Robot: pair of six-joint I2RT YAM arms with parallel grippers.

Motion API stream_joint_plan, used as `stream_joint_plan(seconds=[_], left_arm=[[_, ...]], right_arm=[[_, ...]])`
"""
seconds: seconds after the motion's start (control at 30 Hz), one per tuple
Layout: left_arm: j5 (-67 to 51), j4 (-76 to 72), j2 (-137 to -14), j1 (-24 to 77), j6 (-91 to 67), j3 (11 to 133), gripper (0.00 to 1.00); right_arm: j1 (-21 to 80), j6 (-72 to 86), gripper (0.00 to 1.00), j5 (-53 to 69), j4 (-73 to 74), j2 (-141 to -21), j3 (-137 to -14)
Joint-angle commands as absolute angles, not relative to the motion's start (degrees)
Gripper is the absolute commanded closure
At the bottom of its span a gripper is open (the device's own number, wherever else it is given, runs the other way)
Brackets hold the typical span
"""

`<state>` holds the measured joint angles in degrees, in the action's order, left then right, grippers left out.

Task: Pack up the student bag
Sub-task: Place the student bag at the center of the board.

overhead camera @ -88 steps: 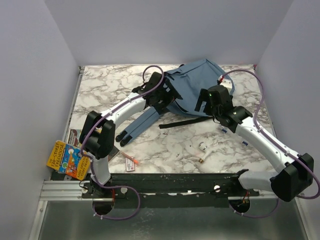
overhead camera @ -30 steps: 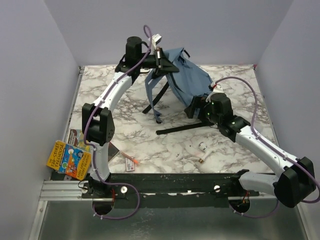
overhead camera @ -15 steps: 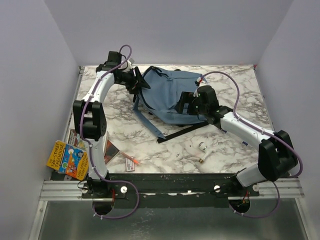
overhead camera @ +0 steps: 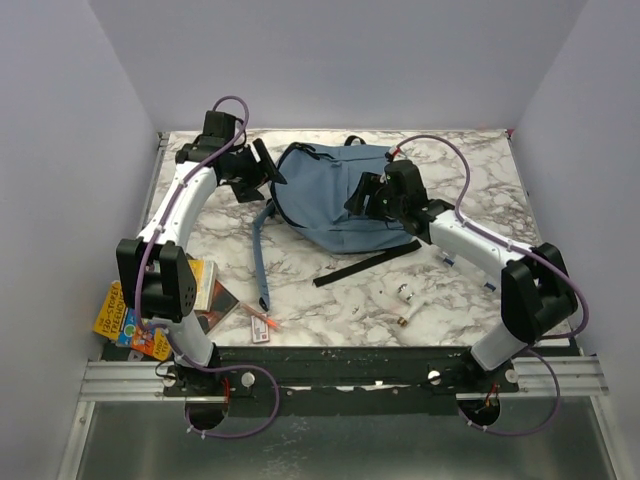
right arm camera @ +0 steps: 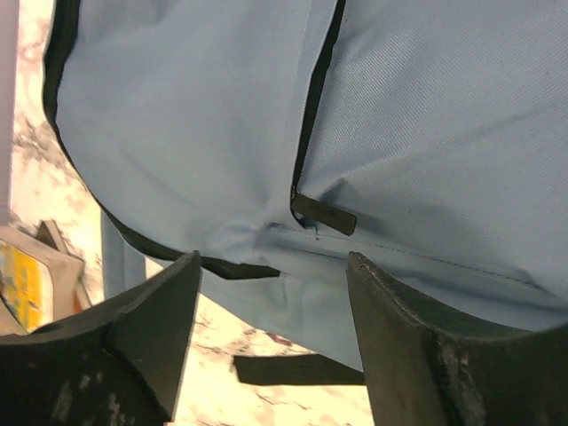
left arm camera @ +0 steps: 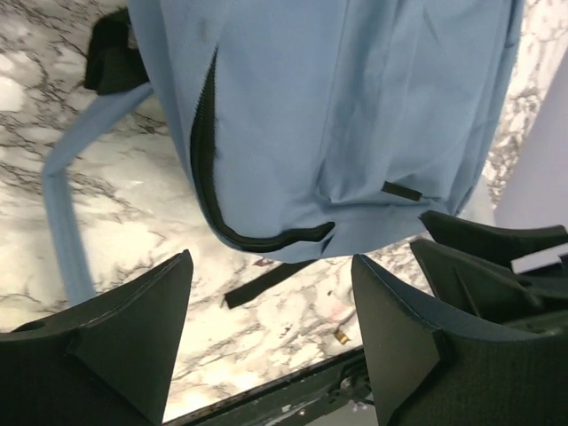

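Marble table [overhead camera: 330, 305], near edge has a small orange item [overhead camera: 262, 322]. Further back the student bag [overhead camera: 330, 195] lies flat, mid-table toward the far edge. I've got my left gripper [left arm camera: 271, 293] and right gripper [right arm camera: 273, 275] over it, jaws apart, gripping nothing.

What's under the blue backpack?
The student bag lies on the marble table. A black strap pokes out from its near edge. The fabric covers anything else underneath, so I cannot see it.
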<state>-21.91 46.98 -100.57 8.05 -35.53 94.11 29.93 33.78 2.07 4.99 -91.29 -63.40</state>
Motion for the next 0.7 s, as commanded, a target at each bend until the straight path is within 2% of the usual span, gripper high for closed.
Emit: stream_joint_plan(seconds=[0.0,0.17,0.3,0.43,0.67], left_arm=[[-24.77,41.12,-97.81,8.92,-42.30,88.37,0.27],[-33.93,33.29,-97.82,9.14,-53.30,77.88,0.20],[-34.97,26.01,-96.54,9.77,-60.51,68.54,0.12],[-38.54,22.98,-99.48,11.70,-61.43,67.59,0.12],[-40.70,19.02,-104.45,12.97,-61.57,67.12,0.22]], right_arm=[[29.81,38.29,0.34,3.16,5.38,-94.10,-66.22],[29.79,41.25,0.36,1.31,3.78,-93.26,-64.59],[29.34,42.47,0.36,-1.32,3.03,-91.36,-62.35],[28.50,43.20,0.38,-0.53,1.72,-91.51,-61.08],[25.60,45.31,0.44,3.92,-2.16,-93.09,-59.91]])
